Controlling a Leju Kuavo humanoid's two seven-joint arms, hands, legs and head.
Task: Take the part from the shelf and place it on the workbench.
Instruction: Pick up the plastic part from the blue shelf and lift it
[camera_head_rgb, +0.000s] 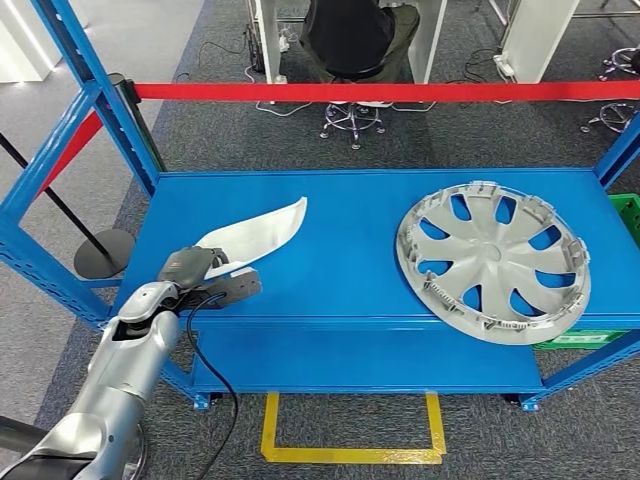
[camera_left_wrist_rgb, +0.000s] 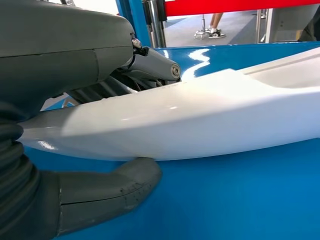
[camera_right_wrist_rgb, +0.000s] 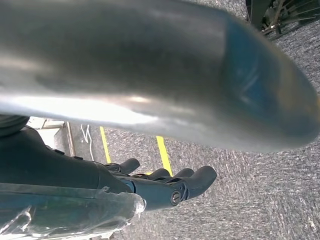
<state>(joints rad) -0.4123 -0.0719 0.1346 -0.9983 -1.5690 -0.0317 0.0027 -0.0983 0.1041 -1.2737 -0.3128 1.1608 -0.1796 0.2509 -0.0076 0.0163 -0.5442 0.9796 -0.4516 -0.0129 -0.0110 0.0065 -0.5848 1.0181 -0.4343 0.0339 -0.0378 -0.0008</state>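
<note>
Head view: a blue metal shelf with a smooth, glossy deck spans the scene. On its left half lies the part, a long, curved, pale white panel tapering to a point at its far right end. The left hand holds the part's near left end, dark fingers lying over it; how far they wrap underneath is hidden. On the right half of the deck rests a silver wheel cover with spoke-shaped openings and a ribbed rim, its near edge overhanging the shelf front. A green crate is cut off at the right edge behind the shelf post, its contents out of sight. A red barrier tape runs across behind the shelf, and a person sits on a stool beyond it, cut off by the top edge. Yellow floor tape marks the grey carpet below.

Left wrist view: the part shows smooth and shiny, pinched between the thick grey thumb and the darker fingers, just above the blue deck.

Right wrist view: the right hand hangs over the carpet, fingers gently curled and holding nothing, partly hidden by its own blurred thumb.
</note>
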